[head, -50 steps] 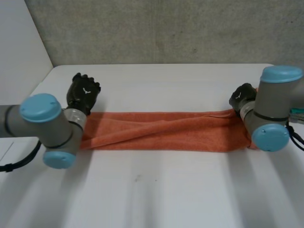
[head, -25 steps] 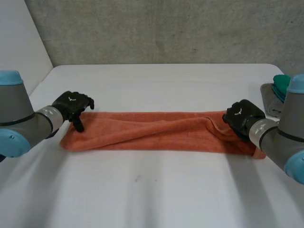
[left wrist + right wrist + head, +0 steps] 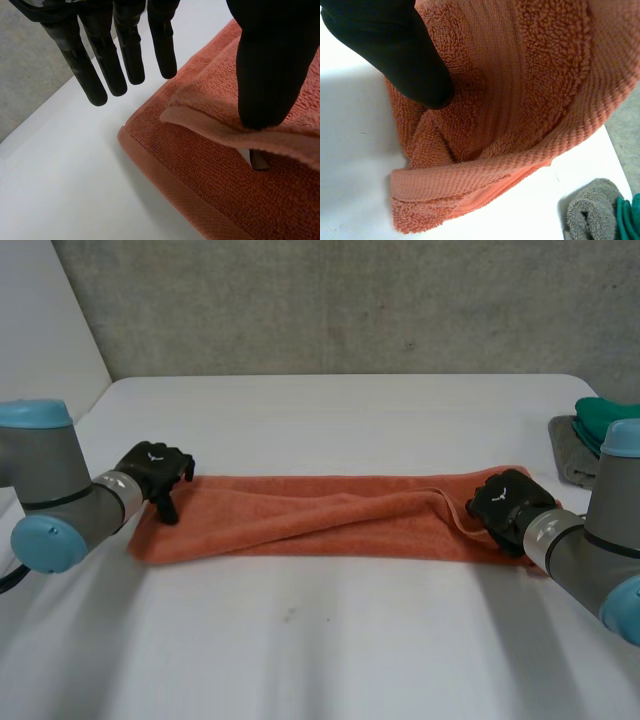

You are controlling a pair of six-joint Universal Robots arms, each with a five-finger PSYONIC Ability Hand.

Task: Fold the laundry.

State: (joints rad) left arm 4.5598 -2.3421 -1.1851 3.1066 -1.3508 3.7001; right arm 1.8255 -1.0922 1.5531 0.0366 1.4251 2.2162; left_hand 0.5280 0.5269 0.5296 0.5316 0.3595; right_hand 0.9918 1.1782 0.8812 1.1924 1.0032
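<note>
Where the table (image 3: 300, 650) is closest, it is bare. Next, the orange towel (image 3: 330, 520) lies in a long strip. At its left end the left hand (image 3: 155, 468) is open, thumb on the top layer. The right hand (image 3: 505, 502) sits on the right end; I cannot tell if it grips. A grey cloth (image 3: 568, 452) and a green cloth (image 3: 600, 412) lie by the far right edge.

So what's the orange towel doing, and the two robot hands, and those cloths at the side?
orange towel: folded into a long strip, lying across the table, rumpled at its right end.
left robot hand: open, fingers straight, thumb resting on the towel's left end.
right robot hand: shut on the towel's right end, thumb pressed into it.
grey cloth: bunched up at the table's right edge.
green cloth: bunched up, touching the grey one.
</note>
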